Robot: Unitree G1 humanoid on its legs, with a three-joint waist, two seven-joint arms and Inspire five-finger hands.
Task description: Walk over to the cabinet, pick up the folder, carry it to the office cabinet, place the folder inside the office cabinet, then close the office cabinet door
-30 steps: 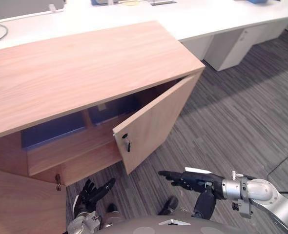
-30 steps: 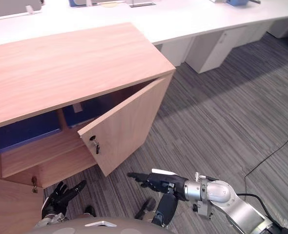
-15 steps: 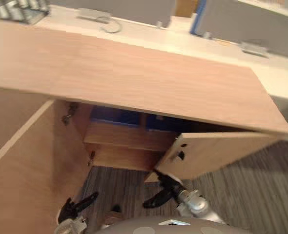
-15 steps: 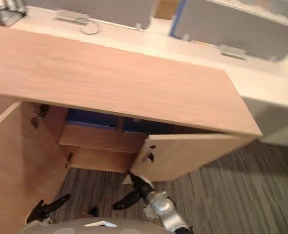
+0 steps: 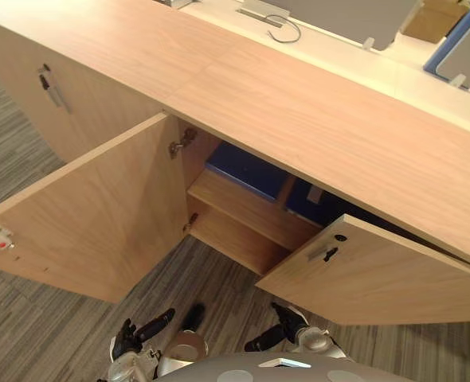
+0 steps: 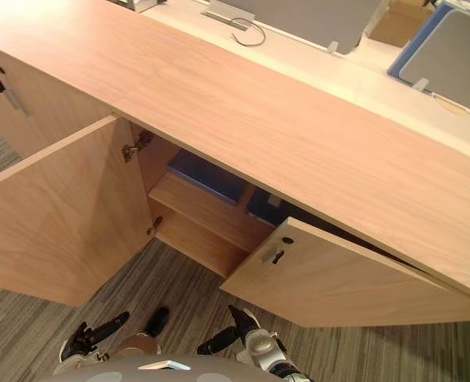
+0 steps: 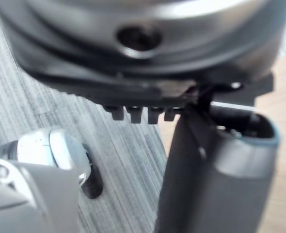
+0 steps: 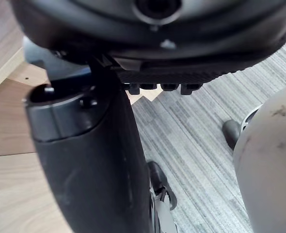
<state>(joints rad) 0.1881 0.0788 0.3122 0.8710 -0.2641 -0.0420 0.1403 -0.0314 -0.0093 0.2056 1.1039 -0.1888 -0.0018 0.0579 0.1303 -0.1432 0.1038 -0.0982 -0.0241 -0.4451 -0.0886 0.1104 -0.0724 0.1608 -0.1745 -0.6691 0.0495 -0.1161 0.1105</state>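
With both doors swung out, we see the cabinet (image 5: pixel 338 119) interior. The left door (image 5: pixel 92 215) is wide open and the right door (image 5: pixel 386 282) is partly open, with its dark handle (image 5: pixel 324 253) facing us.

The blue folder (image 5: pixel 247 169) lies flat on the upper shelf (image 5: pixel 247 208) inside, at the left end near the hinge (image 5: pixel 179 145). A second blue item (image 5: pixel 308 203) sits just to its right, mostly tucked under the top panel. We can't tell what it is.

Our left hand (image 5: pixel 135 334) hangs low over the grey carpet (image 5: pixel 28 334), below the left door, fingers loosely straight and holding nothing. Our right hand (image 5: pixel 279 328) is low too, just under the right door's bottom edge, fingers relaxed and spread from the thumb, empty. Neither hand touches a door or the folder.

A neighbouring door (image 5: pixel 76 103) to the left is shut. A white desk (image 5: pixel 338 57) runs behind the cabinet, with a cable (image 5: pixel 287 28) looped on it.
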